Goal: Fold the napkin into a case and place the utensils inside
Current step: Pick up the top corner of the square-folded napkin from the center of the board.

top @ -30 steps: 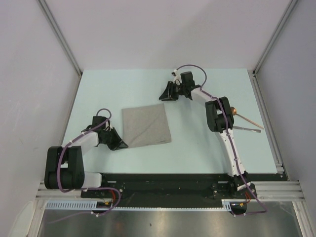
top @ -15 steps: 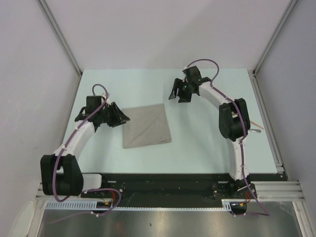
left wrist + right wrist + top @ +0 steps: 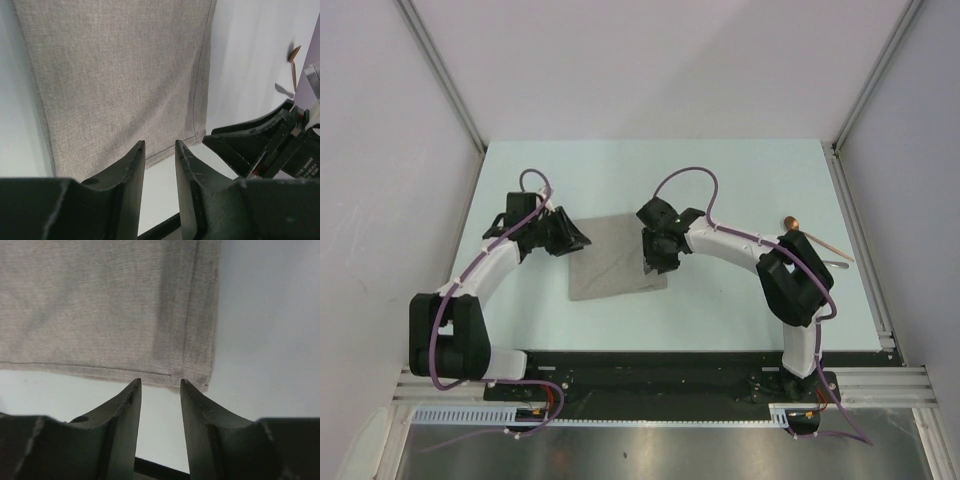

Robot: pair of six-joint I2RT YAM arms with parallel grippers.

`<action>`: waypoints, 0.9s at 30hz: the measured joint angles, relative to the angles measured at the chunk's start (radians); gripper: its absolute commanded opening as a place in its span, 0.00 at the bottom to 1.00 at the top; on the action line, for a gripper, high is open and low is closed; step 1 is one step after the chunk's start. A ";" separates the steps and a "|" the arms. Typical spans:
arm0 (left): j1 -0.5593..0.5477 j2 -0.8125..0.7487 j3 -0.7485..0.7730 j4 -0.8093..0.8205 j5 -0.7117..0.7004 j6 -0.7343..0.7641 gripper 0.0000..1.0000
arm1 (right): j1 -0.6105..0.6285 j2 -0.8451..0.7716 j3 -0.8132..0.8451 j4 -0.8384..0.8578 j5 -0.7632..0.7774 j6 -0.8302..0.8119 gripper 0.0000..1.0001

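Left gripper [image 3: 159, 146] hovers at the upper left corner of the plain grey-beige fabric napkin [image 3: 615, 262], my fingers parted with nothing between them. In the left wrist view the cloth's stitched hem lies just beyond their tips. My right gripper [image 3: 160, 383] is also parted and empty, hanging over the napkin's right edge. In its own view the hemmed corner sits just past the fingertips, and I cannot tell whether either hand touches the cloth. The napkin lies flat and unfolded at centre-left of the pale blue-green tabletop [image 3: 740, 170]. The copper-coloured spoon [image 3: 815, 238] and the thin silvery utensil [image 3: 840, 263] lie well apart from it, at the right of the overhead view.

My worry is the pinch. Both sets of tips look to sit at the very hem, so closing now might catch bare table or a sliver that slips out. Pressing down first could bunch the fabric. Uneven lifts would skew the fold. My right elbow hangs near the cutlery and could sweep it.
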 measured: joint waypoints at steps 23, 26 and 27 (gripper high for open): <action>-0.080 0.000 -0.051 0.028 0.016 0.002 0.34 | 0.004 0.014 -0.109 0.101 -0.024 0.018 0.25; -0.080 0.000 -0.052 0.028 0.015 0.003 0.34 | 0.004 0.014 -0.110 0.108 -0.032 0.022 0.27; -0.080 0.000 -0.052 0.028 0.016 0.003 0.34 | 0.004 0.014 -0.113 0.113 -0.036 0.022 0.27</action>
